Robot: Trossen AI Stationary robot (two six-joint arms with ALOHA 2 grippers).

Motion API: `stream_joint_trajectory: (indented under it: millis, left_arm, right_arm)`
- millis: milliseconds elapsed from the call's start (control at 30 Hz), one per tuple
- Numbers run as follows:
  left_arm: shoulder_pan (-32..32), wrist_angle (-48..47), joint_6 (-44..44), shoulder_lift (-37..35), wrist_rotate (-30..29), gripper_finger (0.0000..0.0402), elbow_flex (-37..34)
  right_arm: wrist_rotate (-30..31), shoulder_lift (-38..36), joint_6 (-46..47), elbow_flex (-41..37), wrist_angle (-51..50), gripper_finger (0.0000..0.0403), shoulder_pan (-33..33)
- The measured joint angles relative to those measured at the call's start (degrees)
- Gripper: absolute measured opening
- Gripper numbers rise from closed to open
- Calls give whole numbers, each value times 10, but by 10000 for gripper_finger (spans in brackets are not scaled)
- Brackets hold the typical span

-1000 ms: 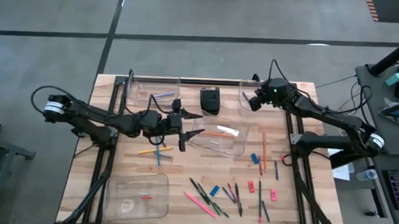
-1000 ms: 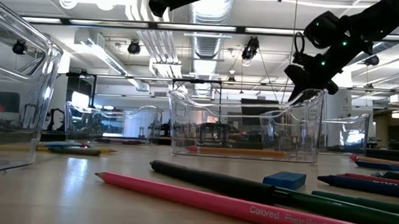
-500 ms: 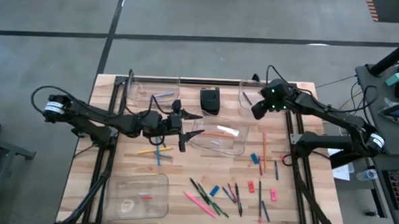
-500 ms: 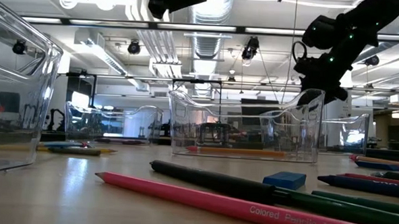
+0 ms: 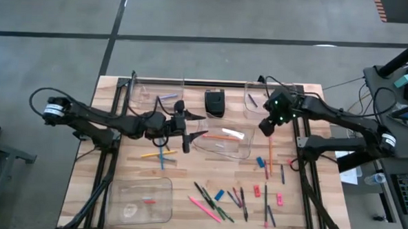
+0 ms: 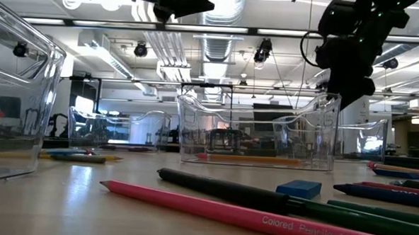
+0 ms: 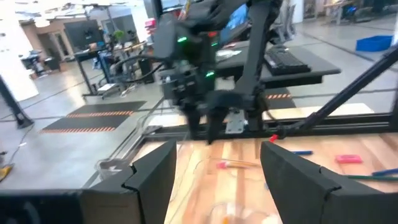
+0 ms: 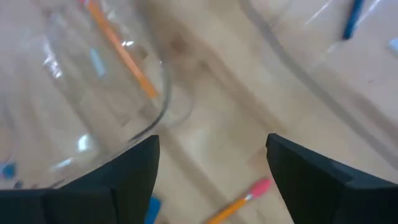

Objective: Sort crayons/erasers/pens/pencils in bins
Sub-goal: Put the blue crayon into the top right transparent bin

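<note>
Four clear bins stand on the wooden table: far left [image 5: 156, 95], far right [image 5: 260, 100] with a dark pen [image 5: 251, 99] lying in it, centre [image 5: 223, 139] with an orange pencil [image 5: 221, 137] on its floor, and near left [image 5: 139, 201]. Loose pencils, pens and crayons [image 5: 217, 201] and blue [image 5: 260, 162] and red erasers [image 5: 257, 191] lie flat on the near right of the table. My left gripper [image 5: 193, 128] hovers open at the centre bin's left end. My right gripper [image 5: 267, 126] hangs open above bare wood between the centre and far right bins, holding nothing [image 8: 214, 186].
A small black box [image 5: 215, 102] sits between the two far bins. A few pencils [image 5: 155, 154] lie near the left gripper, and an orange pencil [image 5: 270, 155] lies on the table toward the near edge from the right gripper. Metal frame rails run along the table's left and right sides.
My right gripper has drawn back from over the far right bin toward the table's near edge and has tipped from a downward slant to pointing steeply down. The dark pen now shows uncovered in that bin.
</note>
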Motion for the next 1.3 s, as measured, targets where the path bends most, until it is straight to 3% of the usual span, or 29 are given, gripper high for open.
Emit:
stream_joint_trajectory:
  millis: [567,900,1300]
  left_arm:
    - [11,-45,-5,-14,-8,219,-2]
    - [11,-56,-21,-14,-8,219,-3]
    - [11,-50,-15,-14,-8,219,-3]
  right_arm:
    - [2,-47,123,-21,-94,267,152]
    - [50,-47,340,-95,-101,267,329]
    - [103,-44,584,-121,-92,267,503]
